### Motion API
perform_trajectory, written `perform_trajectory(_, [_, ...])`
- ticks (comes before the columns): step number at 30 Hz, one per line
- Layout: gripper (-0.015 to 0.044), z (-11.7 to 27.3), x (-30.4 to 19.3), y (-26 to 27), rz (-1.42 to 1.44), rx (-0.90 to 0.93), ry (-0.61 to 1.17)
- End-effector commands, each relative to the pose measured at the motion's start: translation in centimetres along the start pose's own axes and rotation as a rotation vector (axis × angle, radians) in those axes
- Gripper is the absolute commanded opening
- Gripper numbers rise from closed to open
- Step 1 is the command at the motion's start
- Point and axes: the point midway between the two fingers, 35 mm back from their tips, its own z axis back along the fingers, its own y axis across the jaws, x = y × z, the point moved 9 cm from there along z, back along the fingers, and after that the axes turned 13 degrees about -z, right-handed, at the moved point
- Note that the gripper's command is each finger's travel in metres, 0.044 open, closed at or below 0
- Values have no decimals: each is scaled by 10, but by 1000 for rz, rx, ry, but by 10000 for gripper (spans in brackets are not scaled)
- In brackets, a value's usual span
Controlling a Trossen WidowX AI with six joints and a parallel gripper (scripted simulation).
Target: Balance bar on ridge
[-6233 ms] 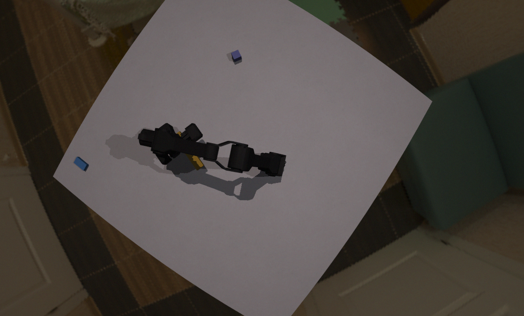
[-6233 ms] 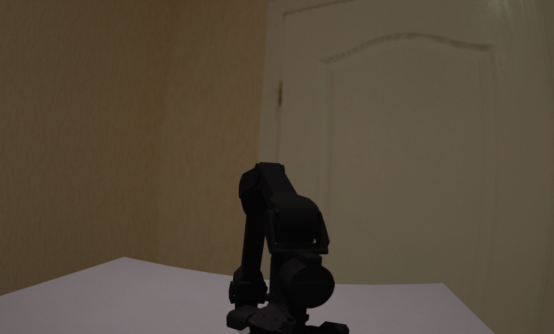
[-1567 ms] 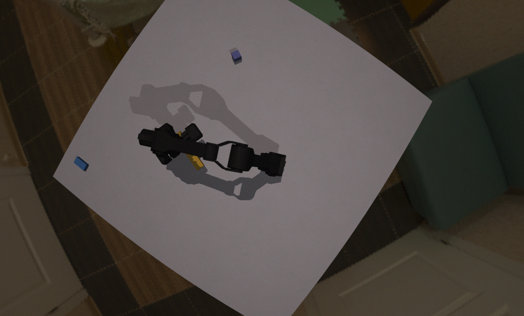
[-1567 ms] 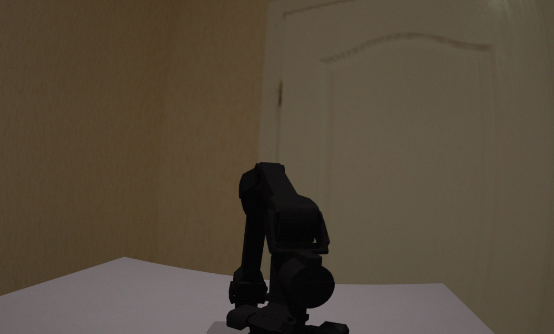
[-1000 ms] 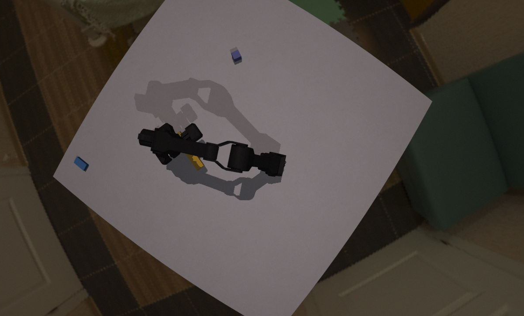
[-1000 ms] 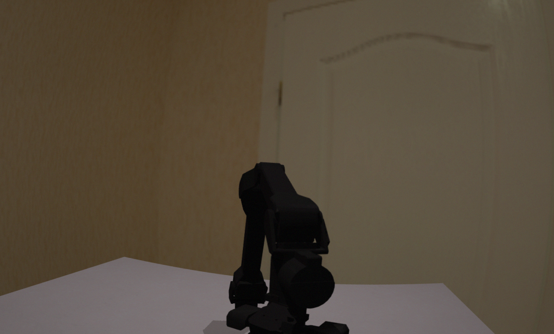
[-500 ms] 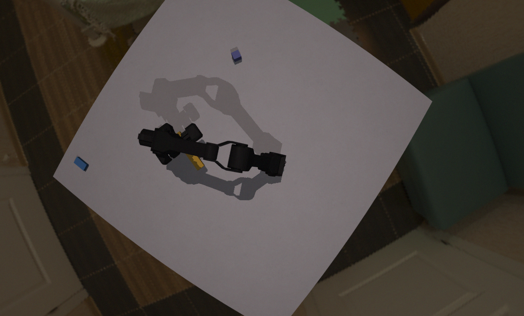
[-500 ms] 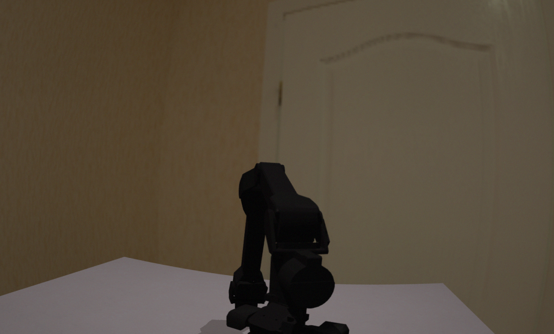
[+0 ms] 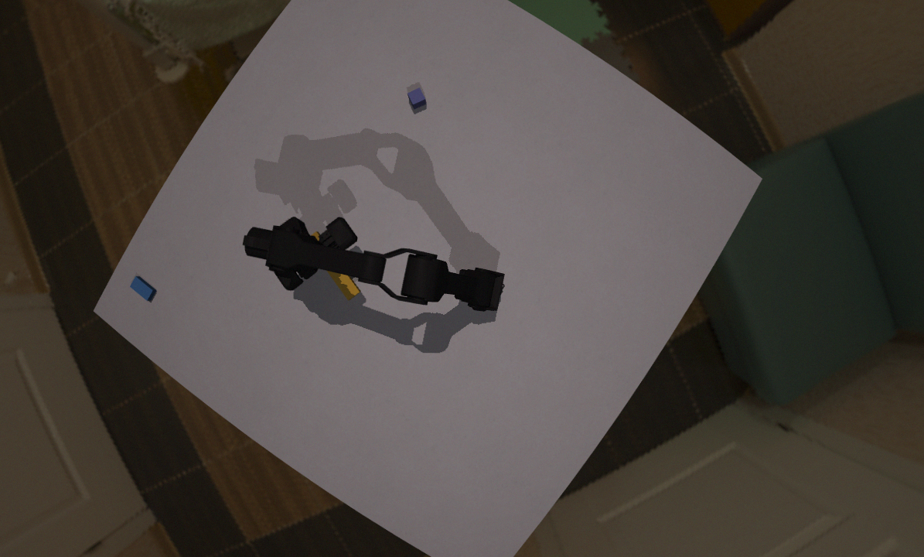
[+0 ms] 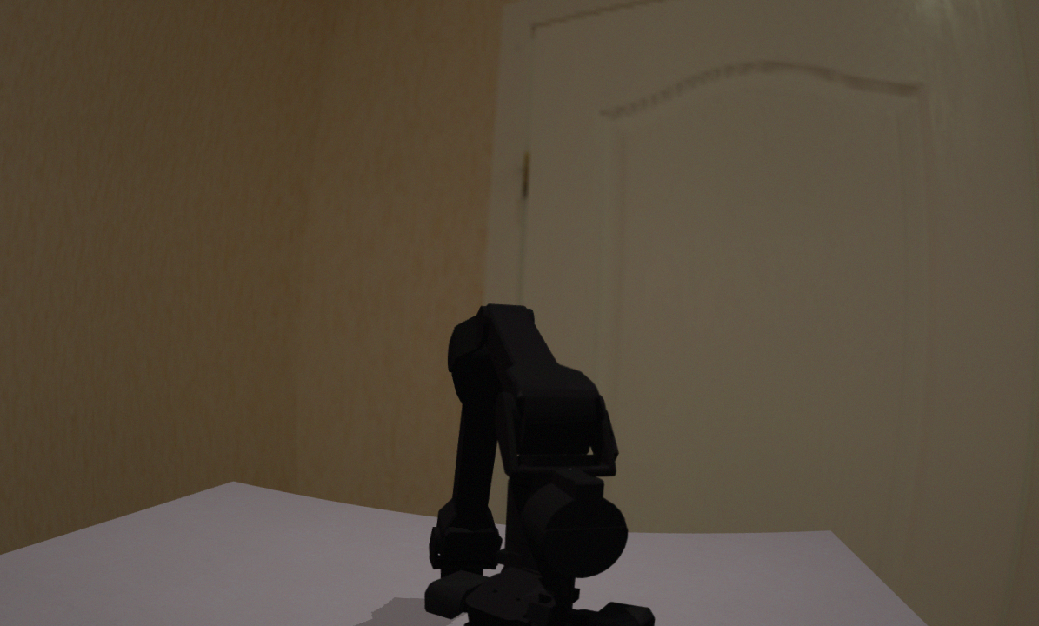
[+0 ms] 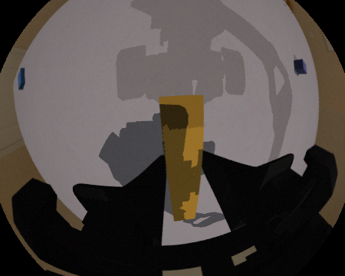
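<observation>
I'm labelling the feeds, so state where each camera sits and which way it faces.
Top: overhead, looking down on the table; whole arm, tool and bar show.
Exterior: low beside the table, facing the door; only the dark arm shows.
Wrist: on the arm, looking down past the tool's fingers at the bar.
Top and wrist share the bar and blue blocks.
</observation>
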Motion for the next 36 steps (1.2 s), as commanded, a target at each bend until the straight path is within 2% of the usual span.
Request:
perform_trajectory(1, [171, 0, 0, 0, 0, 0, 0])
perform_trajectory(23, [185, 0, 0, 0, 0, 0, 0])
perform_trajectory(32, [421, 0, 0, 0, 0, 0, 0])
perform_trajectory(33, [440, 0, 0, 0, 0, 0, 0])
perform_trajectory(36, [440, 2, 0, 0, 0, 1, -1])
